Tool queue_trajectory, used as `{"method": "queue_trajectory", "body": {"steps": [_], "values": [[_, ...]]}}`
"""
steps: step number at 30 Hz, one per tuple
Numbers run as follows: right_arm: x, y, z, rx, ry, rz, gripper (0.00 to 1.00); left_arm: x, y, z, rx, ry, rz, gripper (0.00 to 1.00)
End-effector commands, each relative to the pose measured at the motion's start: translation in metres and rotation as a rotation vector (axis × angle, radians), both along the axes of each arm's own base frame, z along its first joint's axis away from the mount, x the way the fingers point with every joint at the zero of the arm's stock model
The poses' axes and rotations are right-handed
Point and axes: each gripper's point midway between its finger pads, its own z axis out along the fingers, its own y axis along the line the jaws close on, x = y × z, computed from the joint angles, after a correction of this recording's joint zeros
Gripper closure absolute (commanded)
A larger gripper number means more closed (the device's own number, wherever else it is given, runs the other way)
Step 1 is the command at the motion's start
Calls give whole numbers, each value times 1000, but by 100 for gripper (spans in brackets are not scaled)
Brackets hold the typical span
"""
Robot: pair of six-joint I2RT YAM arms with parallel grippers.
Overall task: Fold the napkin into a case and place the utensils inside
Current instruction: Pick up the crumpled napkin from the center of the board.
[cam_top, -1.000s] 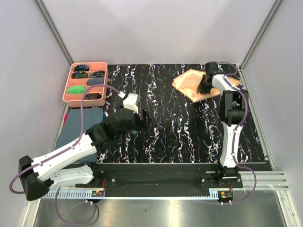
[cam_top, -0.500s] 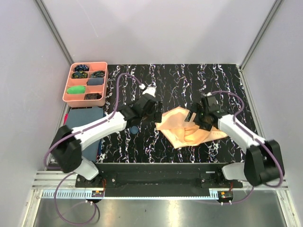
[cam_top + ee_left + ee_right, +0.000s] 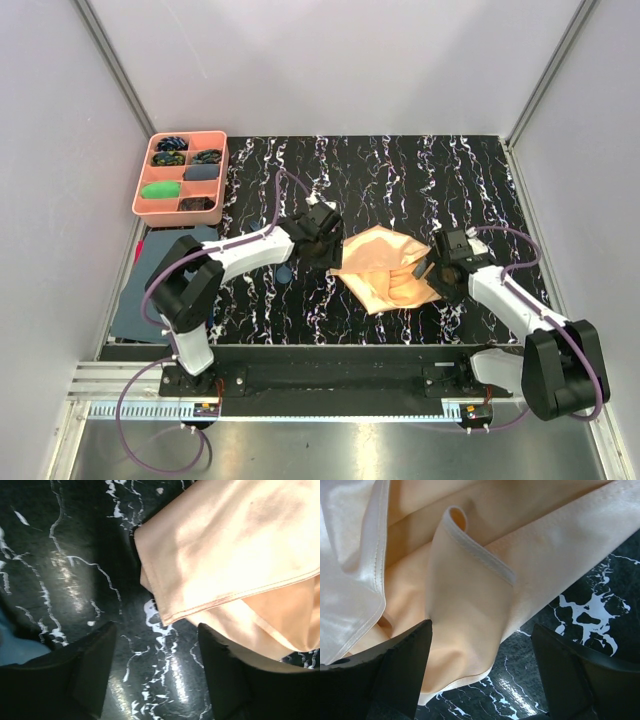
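A second before, the napkin (image 3: pixel 385 270) had lain as a flat folded shape at the far right corner of the marbled table (image 3: pixel 400 180) under the right gripper (image 3: pixel 437 268), with the left gripper (image 3: pixel 325 240) drawn back well away from it. Now the peach fabric sat in a loose, rumpled heap in the middle of the table, between the two grippers. The right jaws had let go: they stood wide, one finger on each side of a curled, hemmed fold that lay between and just ahead of them, pinching nothing. The left jaws were also spread. Only bare table lay between them, and the napkin's hemmed corner lay just beyond them, toward their right finger. A small dark blue piece (image 3: pixel 285 272), probably one of the utensils, lay behind the left jaws, near that arm and apart from the fabric. The move seemed to have brought the cloth within reach of both arms, but no case had been formed. The fabric probably needed spreading flat before any folding, and the utensils remained outside it.
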Motion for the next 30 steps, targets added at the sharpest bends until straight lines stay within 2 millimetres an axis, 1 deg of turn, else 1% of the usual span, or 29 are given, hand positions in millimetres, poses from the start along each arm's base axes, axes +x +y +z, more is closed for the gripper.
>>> {"method": "queue_trajectory", "body": {"steps": [1,4,5,8,13,14,17,18,19,21,24,25,27,29,30], "values": [[8,-17,10,-46,-77,-91,14,0,-25,0,-114,31,-3,41],[8,-21,4,-71,-76,-86,17,0,-26,-7,-111,49,6,45],[7,-22,2,-74,-70,-83,18,-2,-25,-10,-109,56,9,45],[16,-17,1,-68,-102,-46,20,-3,-23,-16,-103,60,20,45],[28,-16,2,-86,-116,-12,26,3,-22,-21,-109,48,29,46],[30,-16,2,-87,-115,-8,27,4,-21,-22,-110,51,34,51],[32,-16,-1,-95,-100,-2,30,4,-23,-23,-124,60,33,59],[32,-16,-3,-99,-93,-3,31,3,-25,-23,-136,66,27,67],[32,-16,-3,-100,-92,-5,33,3,-25,-24,-137,67,28,71],[33,-17,-3,-105,-93,-13,36,1,-24,-25,-139,69,27,76],[36,-19,0,-117,-104,-14,37,1,-23,-29,-142,81,26,78],[37,-20,2,-123,-109,-16,37,1,-22,-30,-145,87,27,81],[39,-21,4,-128,-116,-10,37,3,-22,-30,-149,89,32,81],[40,-21,6,-134,-122,-10,37,2,-20,-32,-144,90,38,74],[41,-22,6,-136,-124,-9,37,2,-20,-31,-146,89,41,73]]}}
